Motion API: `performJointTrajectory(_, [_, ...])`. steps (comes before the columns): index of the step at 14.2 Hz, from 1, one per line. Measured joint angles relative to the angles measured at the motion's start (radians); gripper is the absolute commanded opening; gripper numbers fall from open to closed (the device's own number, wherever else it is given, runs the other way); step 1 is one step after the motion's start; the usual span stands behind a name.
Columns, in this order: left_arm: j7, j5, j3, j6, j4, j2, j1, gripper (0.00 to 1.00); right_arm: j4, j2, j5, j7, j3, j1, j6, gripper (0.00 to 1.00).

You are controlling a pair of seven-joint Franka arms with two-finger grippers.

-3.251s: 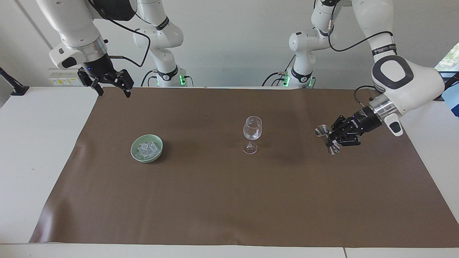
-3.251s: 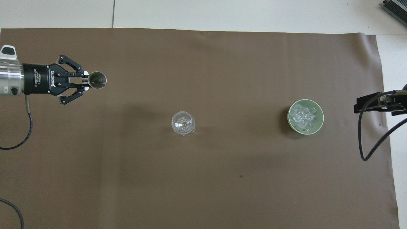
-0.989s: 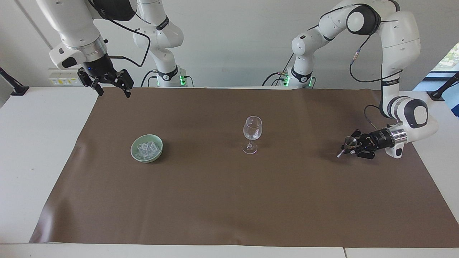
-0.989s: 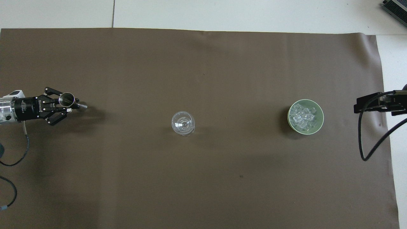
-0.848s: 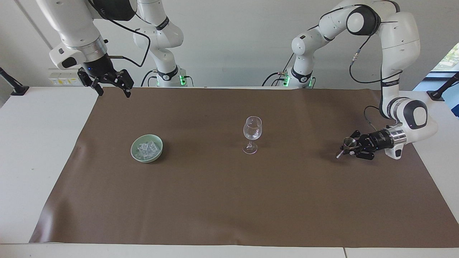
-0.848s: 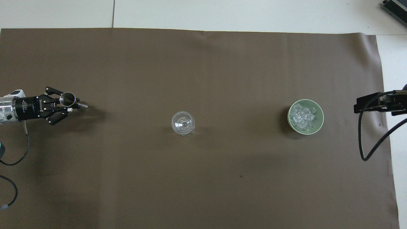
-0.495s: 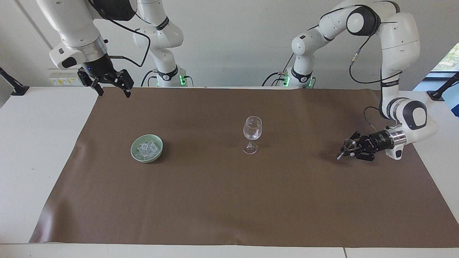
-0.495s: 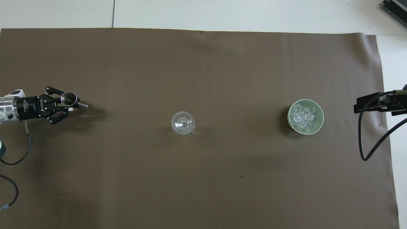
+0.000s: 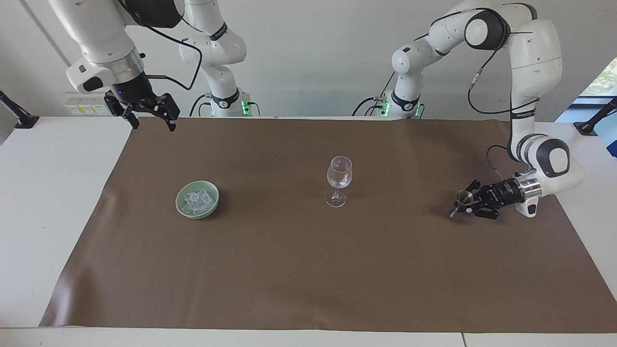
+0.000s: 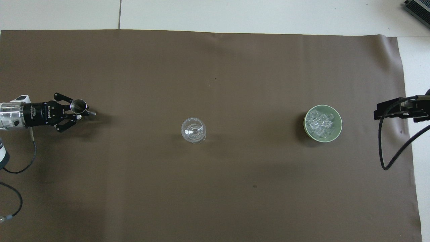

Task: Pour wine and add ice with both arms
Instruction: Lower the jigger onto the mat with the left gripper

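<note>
Facing view: both white jointed arms come in from the robots' end of the tabletop (image 9: 29, 202), which carries a brown mat (image 9: 308, 270).
Left end effector (image 9: 468, 204) (image 10: 78, 111): low at the mat near the left arm's end, lying almost level and pointing toward the glass; its fingers are clamped on the waist of a small silver double-cone metal measuring cup (image 9: 462, 201) (image 10: 80, 106).
Measuring cup: leans, its wider mouth up and its lower end at the mat; whether that end touches the mat cannot be told. Contents cannot be made out.
Right end effector (image 9: 150, 113): hangs in the air over the middle of the mat's short edge at the right arm's end; fingers spread apart, nothing between them. This arm waits. In the overhead view only a dark part of it shows at the frame edge.
Clear stemmed wine glass (image 9: 339, 180) (image 10: 193, 130): stands upright near the middle of the mat, well apart from both end effectors; any liquid inside cannot be told.
Pale green round bowl (image 9: 197, 199) (image 10: 335, 132): sits on the mat toward the right arm's end, well apart from the glass.
Small clear glassy ice cubes (image 9: 196, 200) (image 10: 319, 123): heaped inside the bowl.
</note>
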Motion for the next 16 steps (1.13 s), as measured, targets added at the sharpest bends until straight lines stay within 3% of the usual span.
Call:
performJointTrajectory(8, [0.000, 0.013, 0.005, 0.026, -0.008, 0.008, 0.000, 0.00, 0.000, 0.000, 0.000, 0.000, 0.000, 0.000, 0.000, 1.00])
performJointTrajectory(12, [0.000, 0.021, 0.004, 0.026, -0.005, 0.007, 0.001, 0.10, 0.000, 0.000, 0.000, 0.000, 0.000, 0.000, 0.000, 1.00])
performJointTrajectory(13, [0.000, 0.023, 0.004, 0.026, -0.004, 0.007, 0.001, 0.25, 0.000, 0.000, 0.000, 0.000, 0.000, 0.000, 0.000, 1.00])
performJointTrajectory(16, [0.000, 0.047, 0.006, 0.035, -0.004, 0.008, 0.001, 0.34, 0.000, 0.000, 0.000, 0.000, 0.000, 0.000, 0.000, 1.00])
